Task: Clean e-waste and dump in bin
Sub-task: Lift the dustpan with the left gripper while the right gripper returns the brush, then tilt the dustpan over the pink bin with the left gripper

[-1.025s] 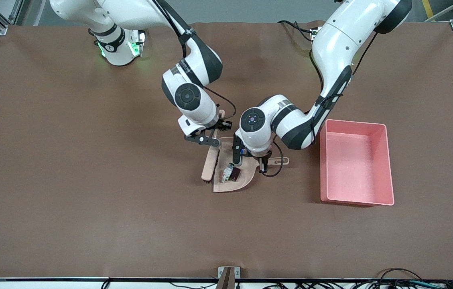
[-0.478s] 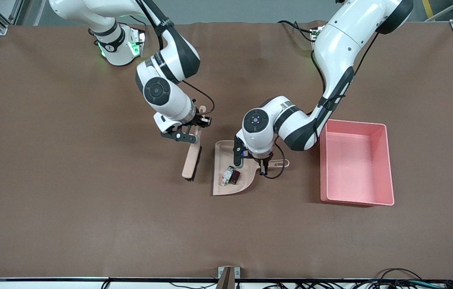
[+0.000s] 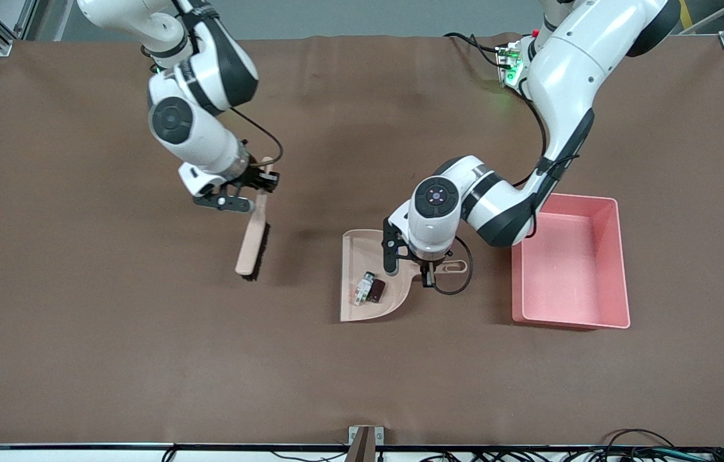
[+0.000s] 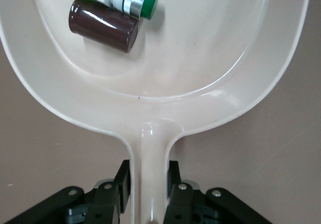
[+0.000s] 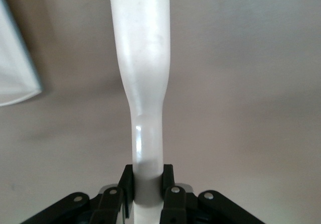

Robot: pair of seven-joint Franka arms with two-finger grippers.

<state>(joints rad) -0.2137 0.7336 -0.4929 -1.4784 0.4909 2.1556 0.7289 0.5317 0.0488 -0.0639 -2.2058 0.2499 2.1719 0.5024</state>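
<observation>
The left gripper (image 3: 427,268) has its fingers (image 4: 125,181) clamped on the handle of the beige dustpan (image 3: 356,250), near the middle of the brown surface (image 3: 79,353). In the pan lie the e-waste (image 3: 369,288) parts, with no readable writing. The pink bin (image 3: 618,269) sits beside it, toward the left arm's end. The right gripper (image 3: 252,186) grips a brush (image 3: 252,240).
</observation>
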